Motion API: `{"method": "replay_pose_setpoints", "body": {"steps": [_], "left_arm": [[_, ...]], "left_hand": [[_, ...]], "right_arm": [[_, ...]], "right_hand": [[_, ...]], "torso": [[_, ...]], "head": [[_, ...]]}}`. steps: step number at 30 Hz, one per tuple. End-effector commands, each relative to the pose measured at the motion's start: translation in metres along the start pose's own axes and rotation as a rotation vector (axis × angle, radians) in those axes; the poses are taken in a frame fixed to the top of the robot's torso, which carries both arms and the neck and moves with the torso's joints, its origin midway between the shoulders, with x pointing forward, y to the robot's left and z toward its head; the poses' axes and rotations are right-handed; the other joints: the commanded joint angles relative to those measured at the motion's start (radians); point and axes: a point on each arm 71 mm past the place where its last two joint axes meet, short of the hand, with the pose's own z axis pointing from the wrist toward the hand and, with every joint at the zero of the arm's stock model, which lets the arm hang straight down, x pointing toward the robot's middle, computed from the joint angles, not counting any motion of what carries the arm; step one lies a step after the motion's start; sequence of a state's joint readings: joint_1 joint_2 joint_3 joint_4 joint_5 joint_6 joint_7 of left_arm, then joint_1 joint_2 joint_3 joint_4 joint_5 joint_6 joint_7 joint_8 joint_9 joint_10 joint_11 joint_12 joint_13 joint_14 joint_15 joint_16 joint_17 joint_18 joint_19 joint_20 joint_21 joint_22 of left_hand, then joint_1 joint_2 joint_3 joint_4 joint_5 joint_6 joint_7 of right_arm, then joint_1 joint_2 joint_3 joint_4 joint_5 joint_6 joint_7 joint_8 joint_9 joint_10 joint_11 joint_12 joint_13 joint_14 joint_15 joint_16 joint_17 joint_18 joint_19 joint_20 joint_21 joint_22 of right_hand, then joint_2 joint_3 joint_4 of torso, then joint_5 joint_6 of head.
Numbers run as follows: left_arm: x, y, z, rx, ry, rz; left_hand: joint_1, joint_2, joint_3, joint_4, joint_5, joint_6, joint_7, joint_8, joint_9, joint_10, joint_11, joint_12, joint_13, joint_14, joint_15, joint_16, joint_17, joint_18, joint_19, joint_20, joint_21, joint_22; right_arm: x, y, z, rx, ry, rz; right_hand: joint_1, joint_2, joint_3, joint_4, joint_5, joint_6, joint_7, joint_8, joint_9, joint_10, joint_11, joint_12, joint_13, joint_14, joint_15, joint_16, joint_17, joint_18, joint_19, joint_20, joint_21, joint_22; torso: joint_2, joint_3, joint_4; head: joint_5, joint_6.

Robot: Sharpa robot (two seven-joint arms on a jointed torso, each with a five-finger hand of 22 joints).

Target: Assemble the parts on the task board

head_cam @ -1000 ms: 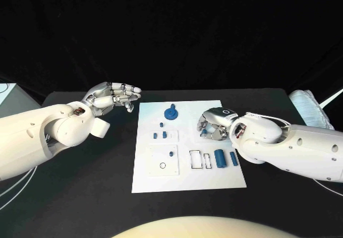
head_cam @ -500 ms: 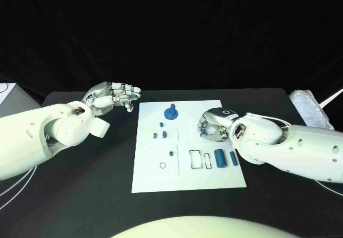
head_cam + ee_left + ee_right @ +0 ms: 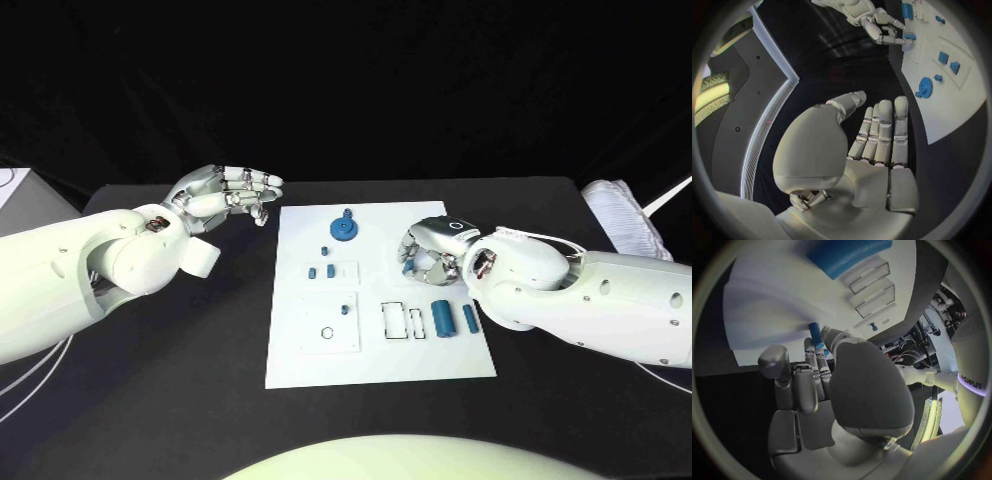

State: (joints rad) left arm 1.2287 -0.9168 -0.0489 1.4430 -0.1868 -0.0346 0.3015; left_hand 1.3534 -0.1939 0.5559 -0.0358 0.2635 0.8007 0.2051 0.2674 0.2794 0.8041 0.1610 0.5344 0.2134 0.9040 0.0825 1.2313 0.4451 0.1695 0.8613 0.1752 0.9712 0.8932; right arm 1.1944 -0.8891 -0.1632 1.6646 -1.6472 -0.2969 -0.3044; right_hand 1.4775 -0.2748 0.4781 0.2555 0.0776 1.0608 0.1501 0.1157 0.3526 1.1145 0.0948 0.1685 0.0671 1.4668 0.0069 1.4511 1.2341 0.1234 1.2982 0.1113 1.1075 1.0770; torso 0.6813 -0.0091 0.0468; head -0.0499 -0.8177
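Parts lie mid-board (image 3: 378, 350), most loose: a gear (image 3: 343, 230) by a small peg, two cylinders (image 3: 456, 319) beside open slots. My right hand (image 3: 430, 255) pinches a small blue peg (image 3: 816, 335) over the board; my left hand (image 3: 227, 195) hangs curled, holding nothing, off its edge. Plenty left, I'd say.

The head view looks steeply down on the tabletop (image 3: 173, 400) and the whole task board (image 3: 378, 360); each wrist view sits close behind its own robot hand, facing along the fingers; all three share the task board (image 3: 954, 95) (image 3: 773, 305).
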Motion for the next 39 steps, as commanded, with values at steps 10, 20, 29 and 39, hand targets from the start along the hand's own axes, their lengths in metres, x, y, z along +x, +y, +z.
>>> {"method": "replay_pose_setpoints", "body": {"steps": [10,20,29,39], "left_arm": [[0.001,-0.001,0.0,0.006,0.009,-0.01],[0.002,-0.001,0.001,0.006,0.009,-0.012],[0.004,-0.001,0.003,0.005,0.013,-0.013],[0.003,0.0,0.004,0.005,0.007,-0.014]], "left_hand": [[-0.01,-0.002,0.0,0.007,0.0,-0.004,0.014,0.007,-0.001,-0.006,-0.002,0.004,-0.001,0.0,0.005,-0.004,-0.001,0.014,0.001,0.007,-0.003,-0.001],[-0.01,-0.002,0.0,0.007,0.0,-0.004,0.014,0.007,-0.001,-0.006,-0.002,0.004,-0.001,0.0,0.005,-0.004,-0.001,0.014,0.001,0.007,-0.003,-0.001],[-0.012,0.0,0.0,0.009,0.001,-0.005,0.014,0.009,-0.001,-0.008,-0.002,0.007,-0.002,0.001,0.005,-0.004,-0.001,0.015,0.001,0.008,-0.004,-0.002],[-0.012,0.0,0.0,0.009,0.001,-0.005,0.014,0.009,-0.001,-0.008,-0.002,0.007,-0.002,0.001,0.005,-0.004,-0.001,0.015,0.001,0.008,-0.004,-0.002]], "right_arm": [[0.0,0.002,0.0,-0.005,-0.002,-0.018],[-0.002,0.004,0.0,-0.013,-0.037,-0.015],[-0.005,0.007,-0.003,-0.024,-0.077,0.001],[-0.024,0.014,-0.008,-0.034,-0.08,0.03]], "right_hand": [[0.032,0.056,0.103,-0.099,-0.018,0.044,-0.02,0.025,0.02,0.133,-0.037,0.029,0.024,0.039,-0.024,0.006,0.01,-0.012,0.014,-0.022,0.018,0.034],[0.026,0.077,0.154,-0.19,-0.027,0.069,-0.024,0.041,0.035,0.182,-0.046,0.032,0.051,0.041,-0.034,0.008,0.018,-0.016,0.02,-0.035,0.044,0.068],[0.008,0.079,0.171,-0.216,-0.027,0.077,-0.025,0.047,0.04,0.194,-0.048,0.031,0.063,0.043,-0.036,0.01,0.024,-0.018,0.022,-0.037,0.055,0.082],[-0.005,0.079,0.181,-0.231,-0.027,0.08,-0.026,0.051,0.044,0.199,-0.049,0.028,0.07,0.044,-0.037,0.011,0.028,-0.019,0.024,-0.038,0.061,0.091]], "torso": [[0.0,-0.0005,0.0001],[0.0,-0.0002,0.0004],[-0.001,-0.0006,-0.0008],[-0.003,-0.0018,-0.0011]], "head": [[-0.001,-0.001],[-0.001,-0.002],[-0.001,0.0],[-0.004,0.004]]}}
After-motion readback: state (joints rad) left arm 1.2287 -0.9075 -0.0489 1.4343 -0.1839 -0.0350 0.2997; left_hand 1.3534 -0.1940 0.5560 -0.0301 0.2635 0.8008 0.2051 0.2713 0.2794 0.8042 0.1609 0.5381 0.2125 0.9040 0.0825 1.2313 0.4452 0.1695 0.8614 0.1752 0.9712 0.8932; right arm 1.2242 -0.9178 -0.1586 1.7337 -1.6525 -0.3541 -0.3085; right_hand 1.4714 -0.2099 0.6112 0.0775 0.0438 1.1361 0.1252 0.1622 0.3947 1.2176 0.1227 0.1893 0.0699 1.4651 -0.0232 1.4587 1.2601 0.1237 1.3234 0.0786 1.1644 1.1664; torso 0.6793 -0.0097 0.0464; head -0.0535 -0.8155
